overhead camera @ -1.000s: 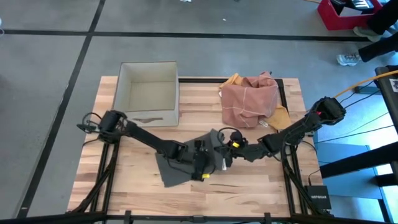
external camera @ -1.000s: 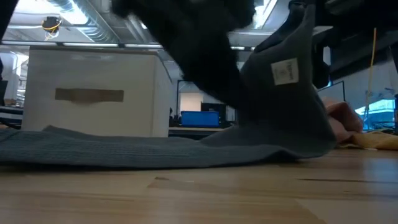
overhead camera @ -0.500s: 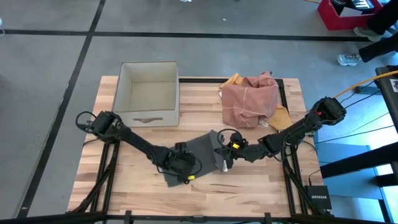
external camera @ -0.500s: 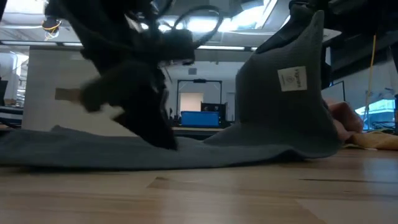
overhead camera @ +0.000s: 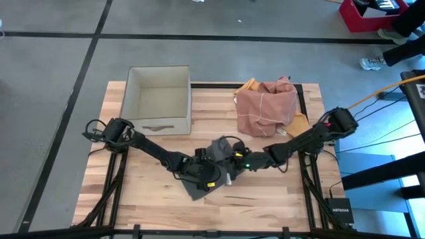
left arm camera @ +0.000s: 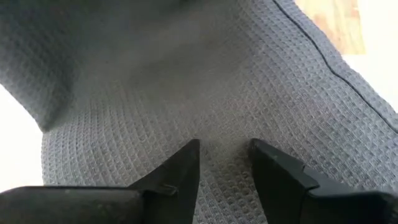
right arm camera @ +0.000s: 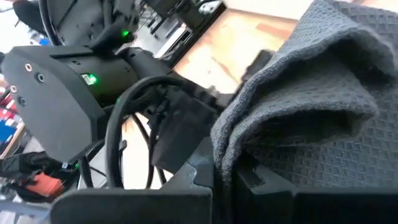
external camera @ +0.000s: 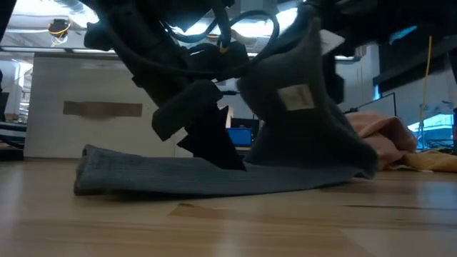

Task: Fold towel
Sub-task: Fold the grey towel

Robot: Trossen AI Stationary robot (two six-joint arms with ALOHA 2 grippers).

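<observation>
Two arms are meeting over the middle of the table (overhead camera: 265, 206), largest thing in view, with a pale open box (overhead camera: 159, 98) sitting at its far left and a pink heap of cloth (overhead camera: 267, 105) at its far right, both well apart from the work. The grey towel (overhead camera: 211, 171) is lying near the table's centre toward the near edge, partly flat and partly raised. The right hand (overhead camera: 234, 161) is clenching one edge of the towel and holding it up off the wood, apparently so that this flap can be carried over the flat part. The left hand (left arm camera: 224, 163) is resting low on the flat cloth with its fingers partly apart, gripping nothing that shows, probably pinning the lower layer so it is not dragging along.
</observation>
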